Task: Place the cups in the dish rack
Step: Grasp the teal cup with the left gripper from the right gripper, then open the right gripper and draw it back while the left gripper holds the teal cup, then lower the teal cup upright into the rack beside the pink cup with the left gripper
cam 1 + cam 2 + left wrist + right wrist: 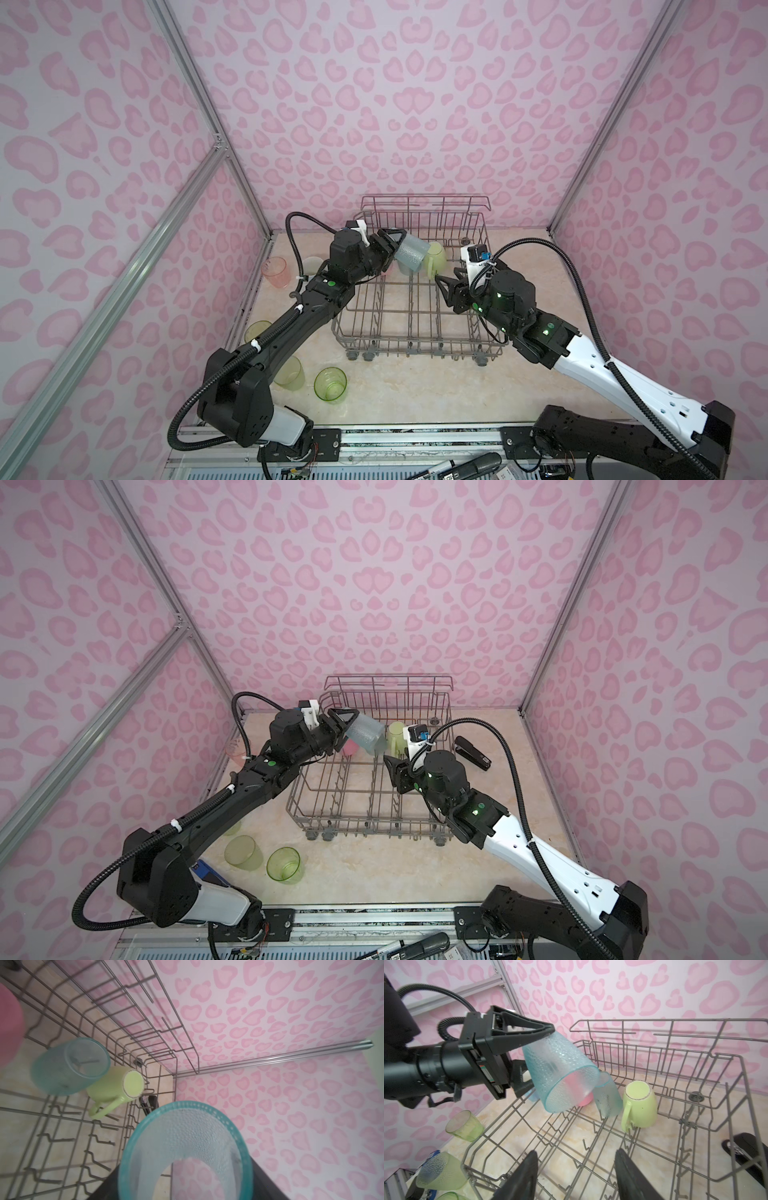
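The grey dish rack (415, 348) stands at the back middle of the table. Over its back left part, the left gripper (397, 246) clamps a teal tumbler (560, 1072) by the base, tilted with the mouth down. The right gripper (576, 1153) hovers over the right side of the rack, jaws apart and empty. In the back row a light-green mug (640, 1105) and a second teal tumbler (607, 1097) stand bottom up, with a pink cup (584, 1100) beside them. Three green tumblers (330, 384) are on the table, front left of the rack.

A lab robot cell: aluminium frame (218, 141), pink printed wall panels (415, 104), marble-look tabletop (415, 386).
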Controlling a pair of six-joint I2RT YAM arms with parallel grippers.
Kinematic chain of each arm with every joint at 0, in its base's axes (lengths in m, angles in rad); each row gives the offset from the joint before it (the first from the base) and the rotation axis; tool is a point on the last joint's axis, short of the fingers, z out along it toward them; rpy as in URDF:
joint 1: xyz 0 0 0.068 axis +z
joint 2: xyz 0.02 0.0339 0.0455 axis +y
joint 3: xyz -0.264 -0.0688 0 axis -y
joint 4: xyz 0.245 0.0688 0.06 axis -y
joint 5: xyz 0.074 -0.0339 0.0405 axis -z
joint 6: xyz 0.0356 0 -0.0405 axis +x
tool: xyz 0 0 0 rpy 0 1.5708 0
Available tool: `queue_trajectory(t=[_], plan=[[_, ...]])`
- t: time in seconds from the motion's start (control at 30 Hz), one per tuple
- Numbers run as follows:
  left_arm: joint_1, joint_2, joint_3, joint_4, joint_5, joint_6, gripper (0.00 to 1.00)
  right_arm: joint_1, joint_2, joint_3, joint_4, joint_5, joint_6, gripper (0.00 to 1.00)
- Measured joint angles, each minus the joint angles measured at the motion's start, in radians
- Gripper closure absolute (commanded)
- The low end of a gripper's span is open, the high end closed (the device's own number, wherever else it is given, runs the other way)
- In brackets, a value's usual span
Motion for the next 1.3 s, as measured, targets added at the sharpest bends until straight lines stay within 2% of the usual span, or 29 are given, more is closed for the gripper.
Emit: queue_trajectory(t=[0.3, 0.5, 0.67, 0.87, 1.3], plan=[[0.001, -0.036, 0.093, -0.279, -0.270, 0.404, 0.55, -0.033, 0.043, -0.033, -0.018, 0.034, -0.055, 0.36], [0.002, -0.031, 0.106, -0.402, -0.440, 0.571, 0.55, -0.072, 0.074, -0.057, 0.061, 0.036, -0.105, 0.36], [-0.001, 0.026, 0.125, -0.442, -0.517, 0.631, 0.55, -0.097, 0.069, -0.121, 0.161, 0.034, -0.133, 0.36], [-0.008, 0.108, 0.166, -0.443, -0.573, 0.666, 0.55, -0.116, -0.009, -0.229, 0.219, 0.026, -0.160, 0.35], [-0.039, 0.195, 0.152, -0.327, -0.648, 0.684, 0.56, -0.137, -0.124, -0.334, 0.296, -0.028, -0.192, 0.35]])
